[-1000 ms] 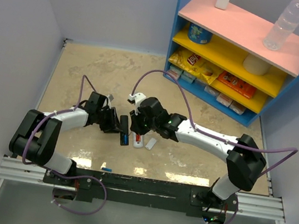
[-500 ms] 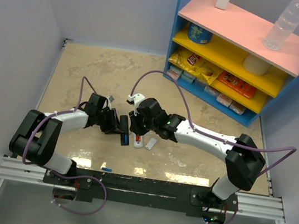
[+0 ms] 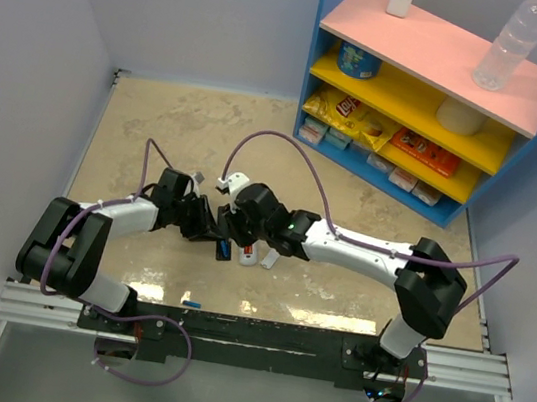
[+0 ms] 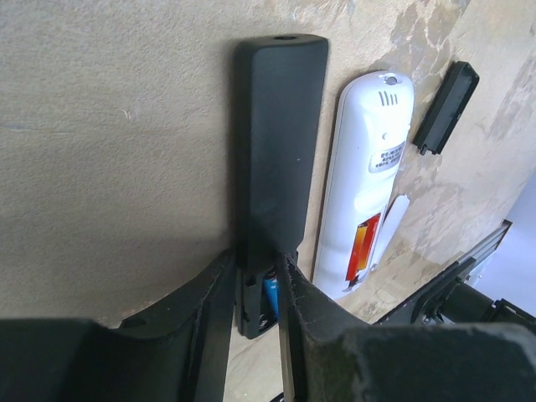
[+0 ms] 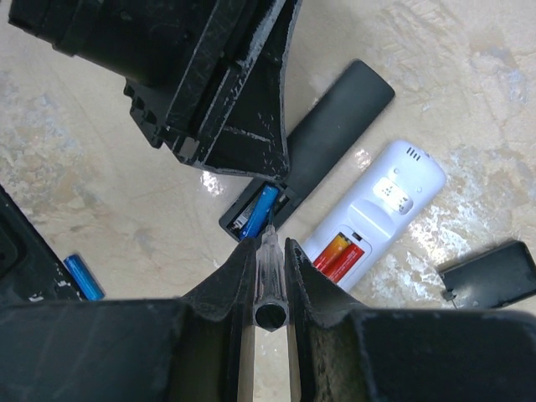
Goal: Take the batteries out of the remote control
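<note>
My left gripper (image 4: pixel 255 285) is shut on the lower end of a black remote (image 4: pixel 276 142), holding it flat on the table. Its open compartment shows one blue battery (image 4: pixel 270 295). My right gripper (image 5: pixel 270 251) is shut on a clear-handled tool (image 5: pixel 270 280), whose tip touches that blue battery (image 5: pixel 259 209). Beside it lies a white remote (image 5: pixel 389 201), back up, with two orange-red batteries (image 5: pixel 339 255) in its open bay. In the top view both grippers meet over the black remote (image 3: pixel 225 240).
A loose blue battery (image 3: pixel 192 304) lies by the front rail. A black cover plate (image 5: pixel 492 276) and a white cover plate (image 3: pixel 271 258) lie near the white remote. A blue shelf unit (image 3: pixel 426 93) with snacks and a bottle stands at the back right.
My right arm has moved left, bringing the tool's tip to the black remote's compartment. The left gripper has kept its hold on the remote and barely moved.
</note>
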Motion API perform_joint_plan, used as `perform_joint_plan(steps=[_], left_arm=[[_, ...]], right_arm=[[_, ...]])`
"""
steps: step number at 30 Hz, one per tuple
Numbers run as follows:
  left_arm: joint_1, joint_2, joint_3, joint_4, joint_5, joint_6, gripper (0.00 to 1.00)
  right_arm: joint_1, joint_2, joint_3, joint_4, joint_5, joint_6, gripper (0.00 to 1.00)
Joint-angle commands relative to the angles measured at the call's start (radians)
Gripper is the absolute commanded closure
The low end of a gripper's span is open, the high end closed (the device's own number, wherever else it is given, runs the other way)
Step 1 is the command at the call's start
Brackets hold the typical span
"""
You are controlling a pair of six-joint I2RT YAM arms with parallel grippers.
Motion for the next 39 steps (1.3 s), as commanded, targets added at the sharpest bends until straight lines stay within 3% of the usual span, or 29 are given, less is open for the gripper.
perform_joint_plan(steps=[1, 9, 13, 24, 39], left_arm=[[-0.011, 0.016, -0.037, -0.046, -0.053, 0.012, 0.69], [-0.011, 0.028, -0.041, -0.046, -0.064, 0.018, 0.7], [-0.011, 0.028, -0.041, -0.042, -0.058, 0.018, 0.7], [-0.011, 0.024, -0.043, -0.046, -0.053, 0.018, 0.7], [-0.011, 0.021, -0.041, -0.046, -0.049, 0.018, 0.7]], right_arm=[[0.017, 0.054, -0.019, -0.014, 0.033, 0.012, 1.0], [-0.086, -0.087, -0.22, 0.229, -0.147, 0.098, 1.0], [-0.161, -0.085, -0.278, 0.337, -0.334, 0.127, 1.0], [-0.198, -0.095, -0.344, 0.502, -0.371, 0.203, 1.0], [-0.198, -0.092, -0.332, 0.546, -0.358, 0.224, 1.0]])
